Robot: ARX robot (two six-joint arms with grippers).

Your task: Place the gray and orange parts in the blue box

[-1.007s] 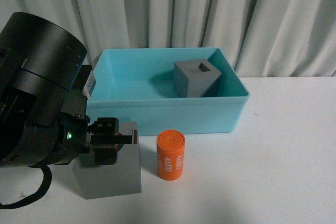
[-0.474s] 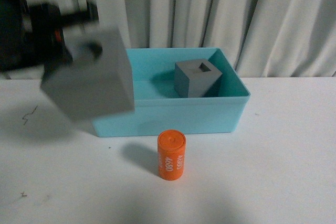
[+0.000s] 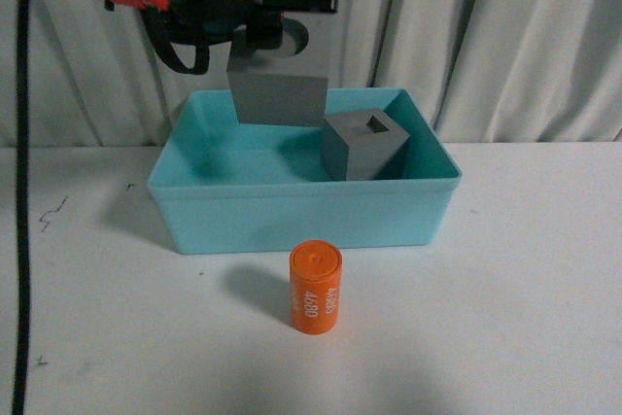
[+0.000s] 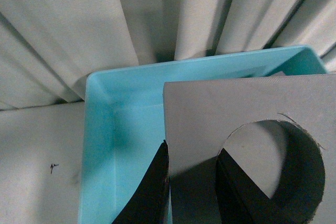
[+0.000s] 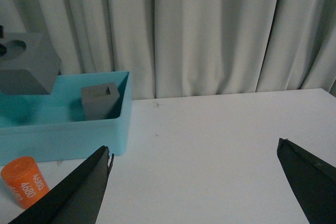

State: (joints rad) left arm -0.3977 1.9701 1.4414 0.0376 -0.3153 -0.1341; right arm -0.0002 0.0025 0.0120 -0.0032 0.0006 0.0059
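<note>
Matte gray cube [image 3: 280, 99], stiff and likely light, hangs over the blue box [image 3: 292, 221], recess wall clenched in the left hand [image 4: 193, 187] (right hand [image 5: 194, 148] released)

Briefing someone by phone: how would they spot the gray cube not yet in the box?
Find the turquoise-blue box by the curtain. Above its left half, the left gripper holds the round-recess gray cube; the cube inside has a square recess.

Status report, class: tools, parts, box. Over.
Left tool shut on round-recess gray cube above blue box. Right tool open, empty. Other gray cube in box; orange cylinder outside, on table. Nothing blocking the drop.
</note>
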